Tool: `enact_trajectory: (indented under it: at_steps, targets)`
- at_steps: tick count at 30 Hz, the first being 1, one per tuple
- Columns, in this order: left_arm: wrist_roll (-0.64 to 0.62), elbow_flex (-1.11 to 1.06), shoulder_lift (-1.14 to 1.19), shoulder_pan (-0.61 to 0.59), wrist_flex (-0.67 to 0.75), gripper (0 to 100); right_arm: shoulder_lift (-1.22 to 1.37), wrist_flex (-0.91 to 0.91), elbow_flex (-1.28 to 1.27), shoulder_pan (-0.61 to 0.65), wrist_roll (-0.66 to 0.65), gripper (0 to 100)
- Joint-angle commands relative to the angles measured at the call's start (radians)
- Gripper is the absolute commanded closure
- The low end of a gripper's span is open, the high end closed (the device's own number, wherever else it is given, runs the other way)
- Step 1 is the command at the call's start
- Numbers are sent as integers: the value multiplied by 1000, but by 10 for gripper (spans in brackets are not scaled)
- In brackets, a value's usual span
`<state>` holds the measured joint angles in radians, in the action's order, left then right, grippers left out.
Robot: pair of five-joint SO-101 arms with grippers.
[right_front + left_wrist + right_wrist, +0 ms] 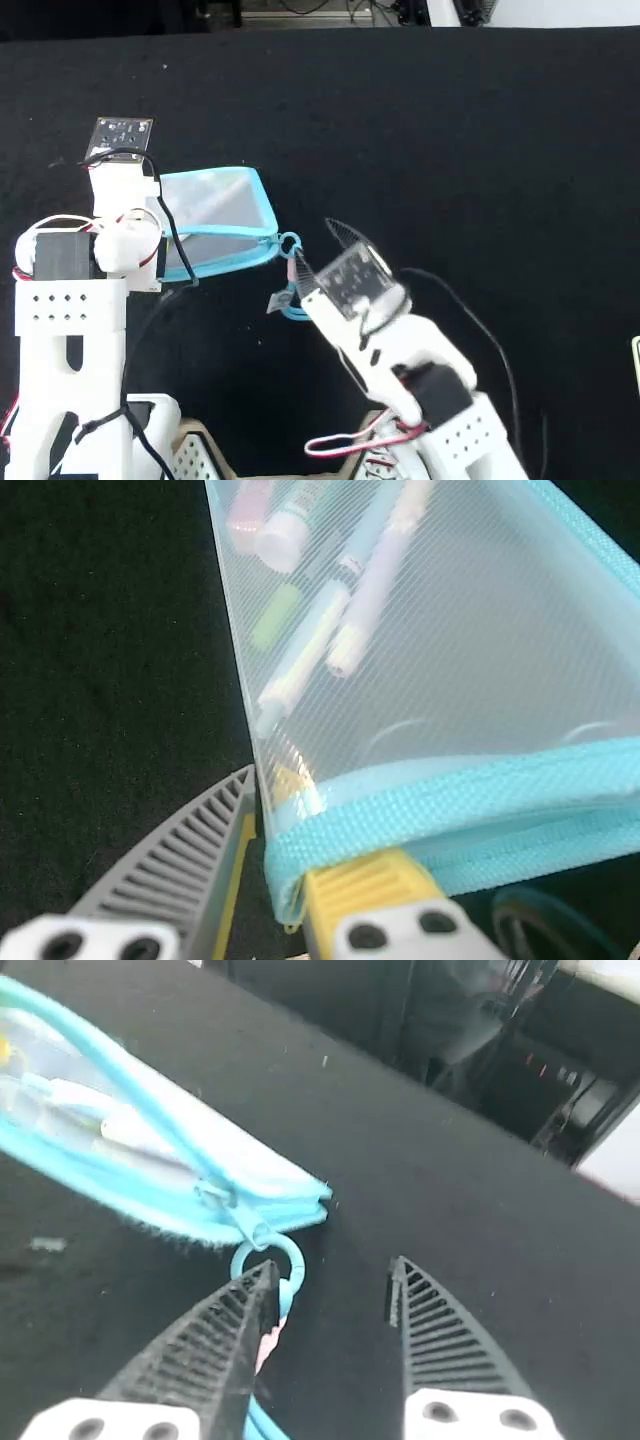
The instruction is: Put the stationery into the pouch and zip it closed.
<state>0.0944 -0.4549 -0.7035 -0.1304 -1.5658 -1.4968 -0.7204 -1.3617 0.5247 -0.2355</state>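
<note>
Left gripper (272,785): nearest the lens, at the table's left. Its grey finger and yellow-padded finger are pinched on the pouch's teal-edged end.
Pouch (215,215): translucent blue, held up above the black table (450,150). Its long axis runs left to right, from one arm toward the other.
Stationery (310,650): pens and markers inside, seen through the wall.
Zip pull (250,1228): at the pouch's right corner, apparently at or near the end of its track.
Right gripper (333,1272): jaws apart, holding nothing. The pull's ring lies against one finger, outside the gap. This arm is nearer the pull.
Writing: none legible.
</note>
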Motion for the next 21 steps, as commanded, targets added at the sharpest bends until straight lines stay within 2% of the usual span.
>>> enact_trajectory:
  at_steps: [1,8,16,21]
  targets:
    - [-5,-24,12,4,0,970,182,-3,127,11,6,829]
    - [-3,-25,14,4,0,970,433,87,211,12,133,828]
    - [-3,-25,15,4,0,970,475,107,203,37,132,835]
    - [-3,-25,15,4,0,970,450,81,205,35,135,924]
